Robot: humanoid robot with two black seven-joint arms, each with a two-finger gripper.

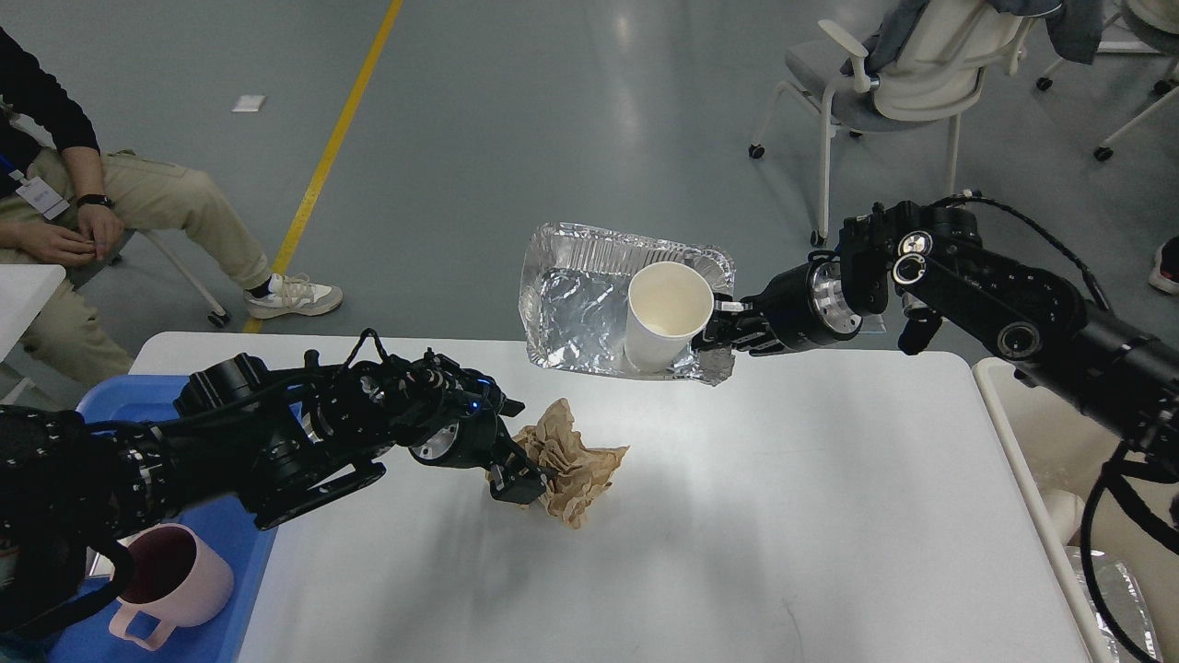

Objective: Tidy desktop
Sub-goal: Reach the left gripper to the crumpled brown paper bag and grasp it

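Note:
The white desktop [783, 516] carries a crumpled brown paper ball [576, 465] near its middle. My left gripper [516, 447] sits at the ball's left side, open, with one finger above and one below the paper's edge. My right gripper [723, 330] is shut on the right rim of a foil tray [576, 308], holding it in the air over the desktop's far edge. A white paper cup [665, 313] stands inside the tray on its right side.
A blue tray [235, 525] at the left edge holds a pink mug [170, 580], partly behind my left arm. A beige bin [1059, 479] stands off the right edge. A seated person [83, 212] is at far left, an office chair [903, 83] at the back right.

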